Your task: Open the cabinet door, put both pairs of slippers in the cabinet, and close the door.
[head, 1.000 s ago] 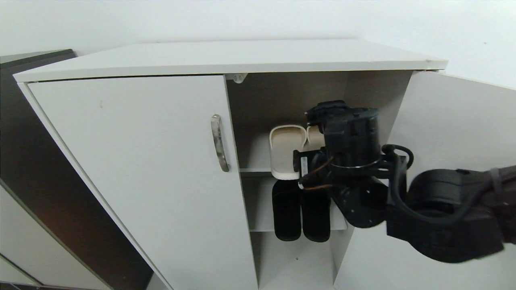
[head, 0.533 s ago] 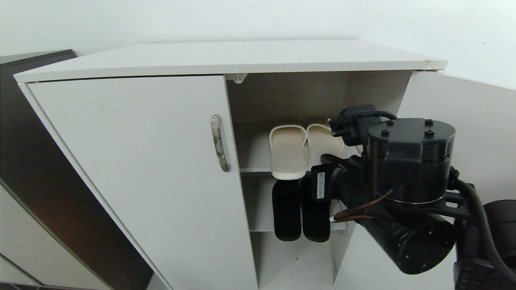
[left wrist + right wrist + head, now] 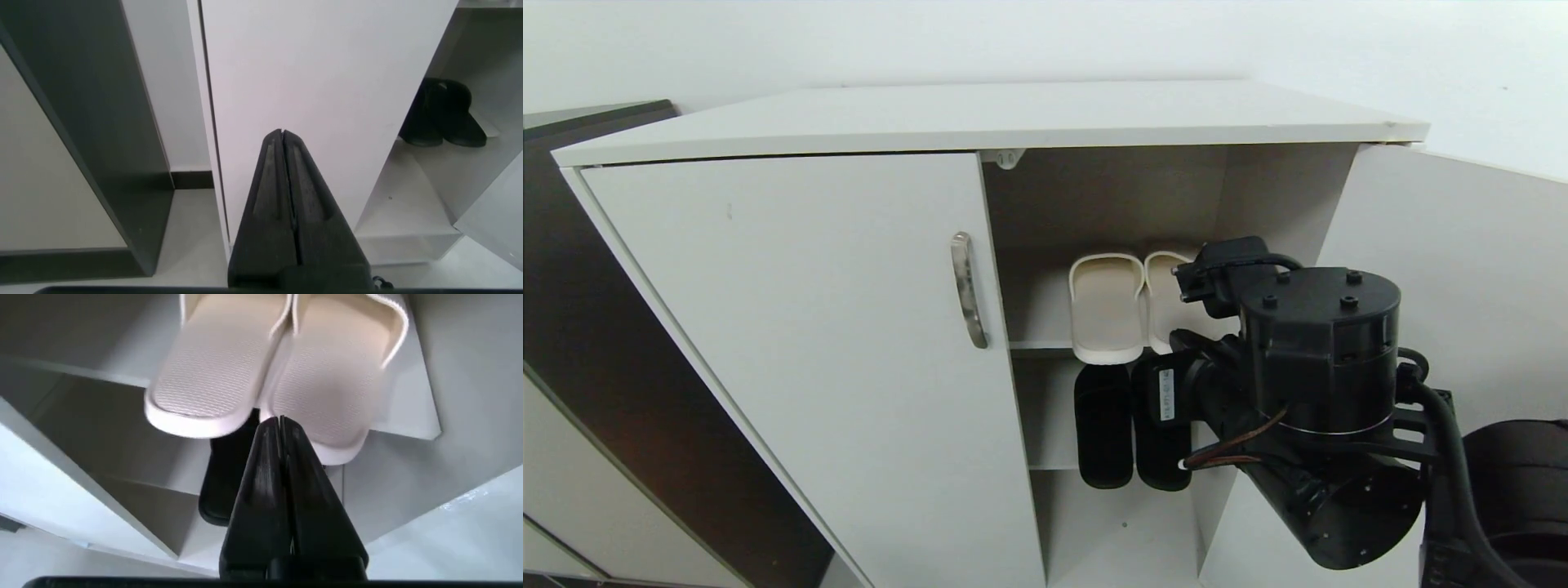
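the white cabinet [image 3: 980, 118] stands with its left door [image 3: 809, 327] shut, a metal handle [image 3: 966, 290] on that door's right edge, and its right door [image 3: 1462, 269] swung open to the right. in the open right half, the cream slippers [image 3: 1107, 310] lie side by side on the upper shelf [image 3: 1037, 346], heels toward the near side and hanging over its front edge. the black slippers [image 3: 1104, 425] lie side by side on the lower shelf [image 3: 1049, 457] directly beneath, heels also past the edge.

the right gripper [image 3: 282, 422] is just on the near side of the cream slippers' [image 3: 278, 367] heels, with the black slippers [image 3: 225, 482] below it. its fingers are pressed together with nothing between them, and i cannot tell whether the tips touch the slippers.

the left gripper [image 3: 283, 133] is low in front of the shut left door, apart from it, fingers closed flat against each other and holding nothing. the black slippers [image 3: 445, 114] sit off to its right inside the cabinet.

a dark panel [image 3: 605, 327] stands to the left of the cabinet.
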